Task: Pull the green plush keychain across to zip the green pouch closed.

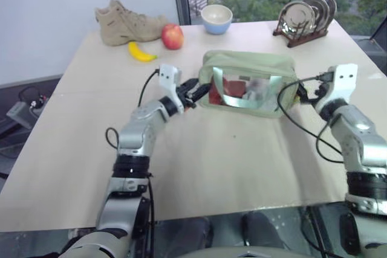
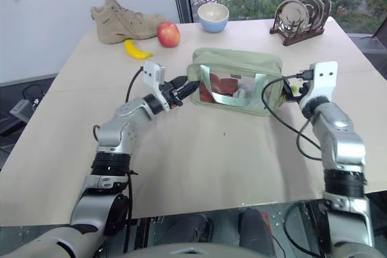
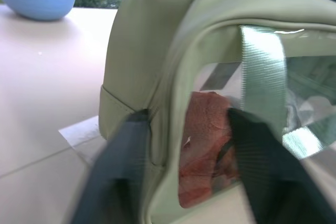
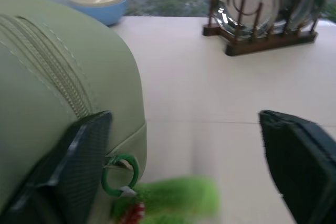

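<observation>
The green pouch [image 1: 249,83] is being shown near the middle of the table [image 1: 199,167], with its zipper line [image 4: 63,85] appearing closed up to the end where the green plush keychain [image 4: 176,198] is hanging from a green ring [image 4: 121,174], low against the pouch's right end; the zipping is therefore being judged as essentially done, with only the withdrawal of the arms left, though the far stretch of the zipper is not being shown clearly. The right gripper [image 4: 184,166] is being held released, its fingers standing wide apart with one finger just beside the pouch's end and nothing being gripped between them. The left gripper [image 3: 184,166] is likewise being shown spread, its two fingers straddling the pouch's left corner without visibly pinching it. Open tabletop is being left in front of the pouch toward the near edge, so room is being offered for both arms to be drawn back. Behind the pouch, the bowl [image 1: 216,19], the apple [image 1: 172,36], the banana [image 1: 141,52], the shoe [image 1: 128,22] and the plate rack [image 1: 305,17] are being kept along the far edge.
</observation>
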